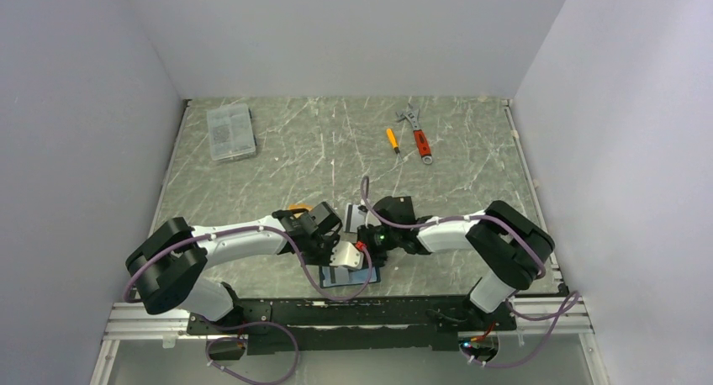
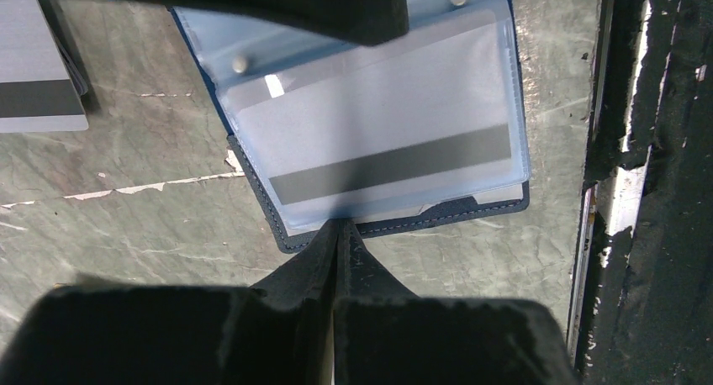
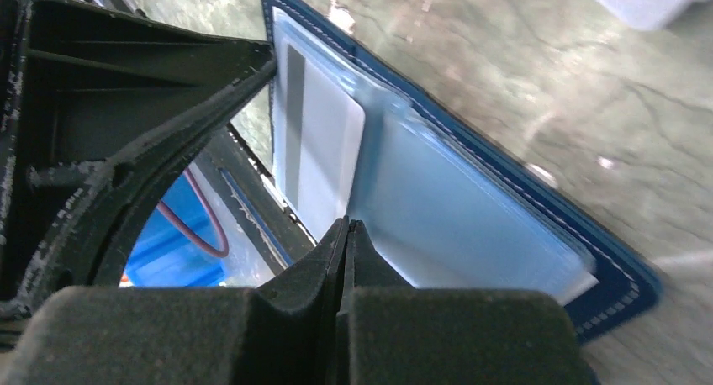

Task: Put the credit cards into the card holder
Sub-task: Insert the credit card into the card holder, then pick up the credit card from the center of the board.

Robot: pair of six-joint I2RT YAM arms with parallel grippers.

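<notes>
Closed left gripper meets the open card holder by the bench's near edge. Closed right gripper touches its sleeve. Nudge striped card home gently.

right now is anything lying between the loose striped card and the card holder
No, only bare table separates the loose card from the card holder in the left wrist view. The upturned sleeve already holds another striped card, though.
</notes>
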